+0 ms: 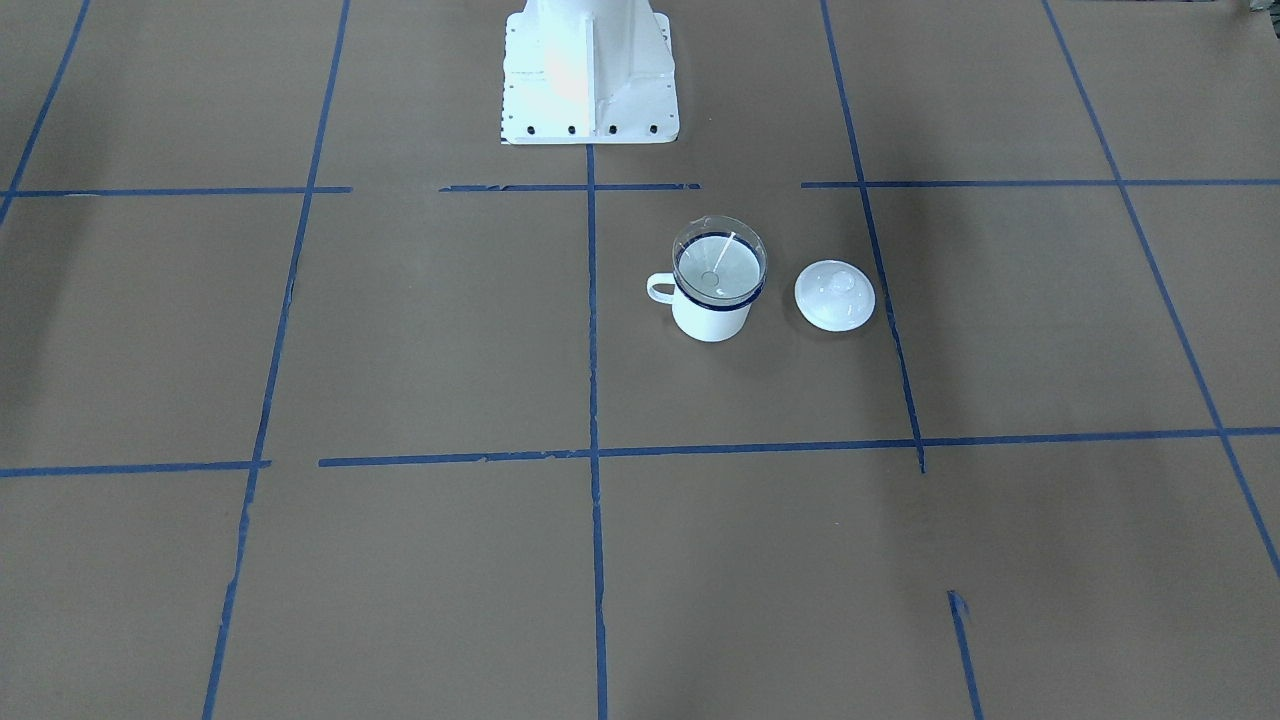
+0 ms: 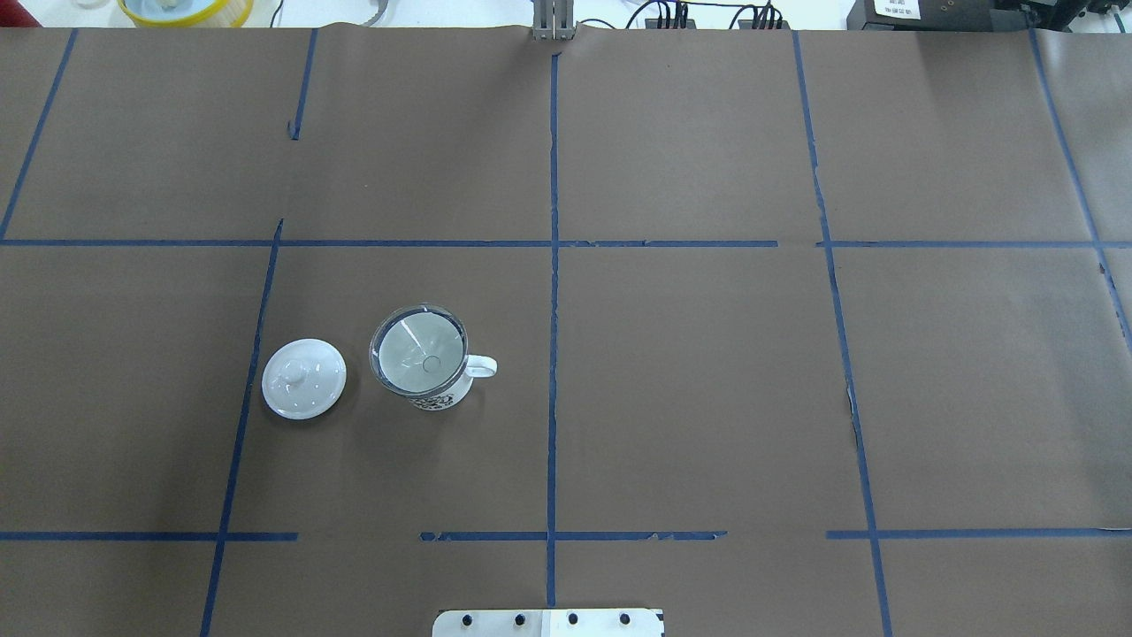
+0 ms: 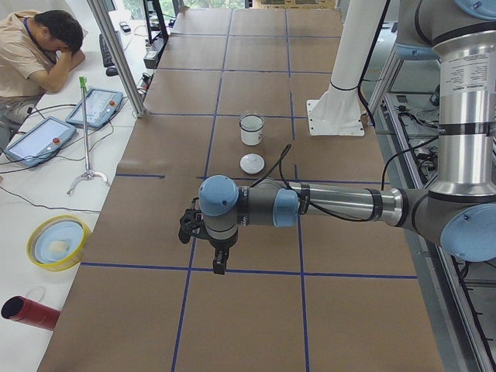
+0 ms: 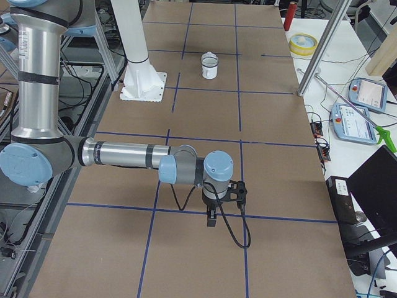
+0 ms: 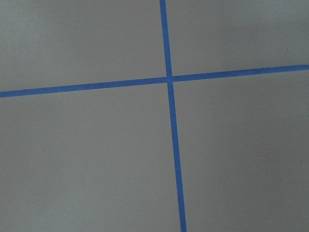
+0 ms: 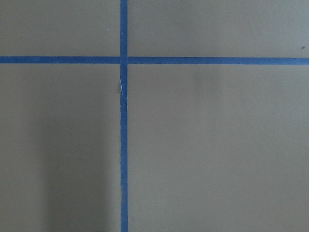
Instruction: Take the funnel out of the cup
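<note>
While the clear, ribbed funnel (image 2: 418, 352) sits in the white, blue-rimmed cup (image 2: 439, 400) on the table's left half, a lid (image 2: 303, 378) just beside it, the removal seems not yet begun. Next, the left gripper (image 3: 220, 265), hanging well apart like the right gripper (image 4: 212, 218), should probably reach its wide rim; how far either's jaws are spread cannot be told.

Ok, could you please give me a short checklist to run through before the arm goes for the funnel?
1. Funnel seated in the cup, rim up: ok.
2. Cup upright: ok.
3. Lid apart from the cup, to the robot's left of it: ok.
4. Left hand close to the cup: not ok, it hangs well away.
5. Left hand and right hand open: cannot tell, only side views show them.
</note>
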`<state>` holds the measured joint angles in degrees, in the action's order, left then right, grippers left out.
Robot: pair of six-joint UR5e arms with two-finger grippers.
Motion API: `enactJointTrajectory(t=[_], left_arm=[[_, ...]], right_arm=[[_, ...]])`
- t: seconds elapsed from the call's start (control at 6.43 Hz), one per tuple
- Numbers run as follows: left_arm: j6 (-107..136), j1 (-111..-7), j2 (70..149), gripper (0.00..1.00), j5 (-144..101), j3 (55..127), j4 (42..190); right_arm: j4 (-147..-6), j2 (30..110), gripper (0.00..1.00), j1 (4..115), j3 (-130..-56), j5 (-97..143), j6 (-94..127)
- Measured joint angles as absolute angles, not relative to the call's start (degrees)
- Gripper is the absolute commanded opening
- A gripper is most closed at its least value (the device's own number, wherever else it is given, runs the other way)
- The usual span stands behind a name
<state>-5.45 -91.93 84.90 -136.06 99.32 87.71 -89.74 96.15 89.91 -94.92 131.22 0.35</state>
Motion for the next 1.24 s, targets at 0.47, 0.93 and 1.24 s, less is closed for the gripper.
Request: enactJointTrajectory(t=[0.47, 0.93, 1.24], left_arm=[[-5.5, -91.9, 85.2, 1.00, -136.0, 100.1, 87.7], [-5.5, -91.5, 91.7, 1.00, -135.5, 100.8, 88.8], [-4.8, -91.5, 99.9, 1.00, -135.3, 99.2, 91.4]], right_arm=[[-89.7, 96.2, 1.00, 89.9, -94.9, 131.2, 0.4], [-89.7, 96.2, 1.00, 89.9, -94.9, 131.2, 0.4], [-89.7, 96.2, 1.00, 89.9, -94.9, 131.2, 0.4]])
